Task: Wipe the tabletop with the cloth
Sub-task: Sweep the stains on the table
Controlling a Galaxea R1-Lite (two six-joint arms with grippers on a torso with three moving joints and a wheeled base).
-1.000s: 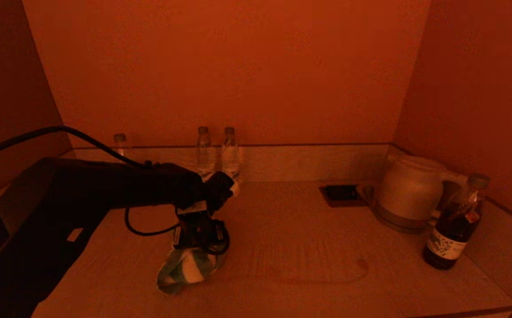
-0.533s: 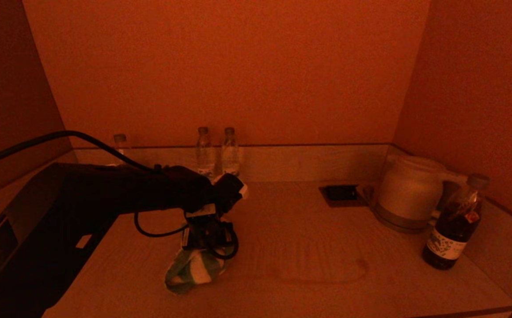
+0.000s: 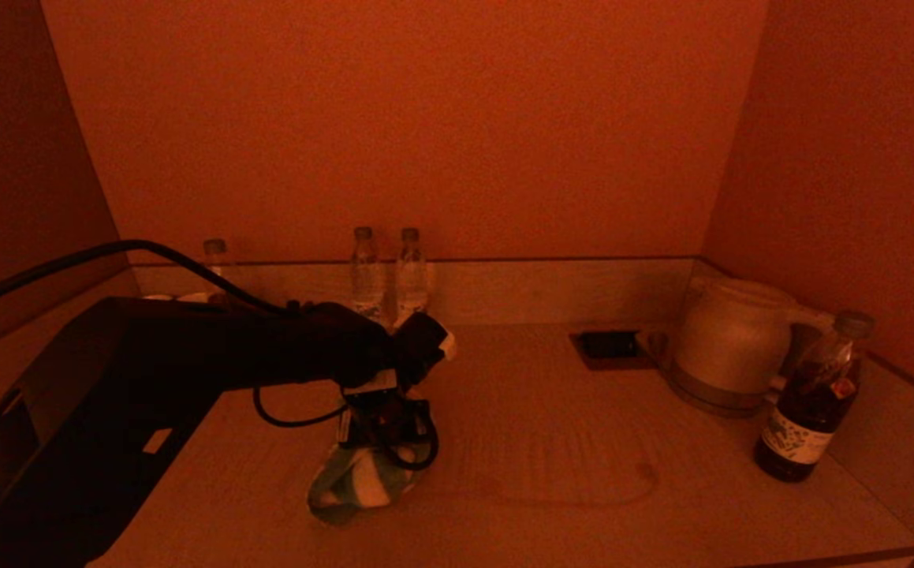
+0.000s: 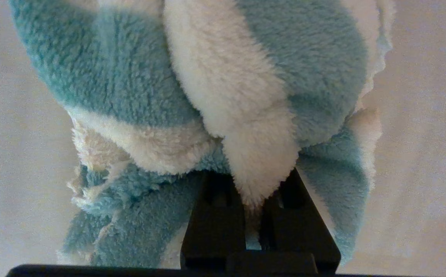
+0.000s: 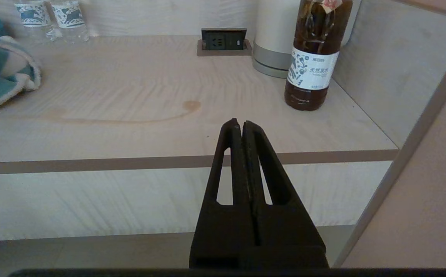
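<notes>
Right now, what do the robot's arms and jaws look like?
The left arm is a bulky black casing with a black cable looping along it and a pale label near the wrist. The right gripper has matte black, tapering jaws with long slots cut through them.

The left gripper is holding a striped cloth between its jaws at the tabletop. A kettle and a dark bottle are standing at right.

Black left arm trailing a looped black cable; matte black triangular slotted jaws
</notes>
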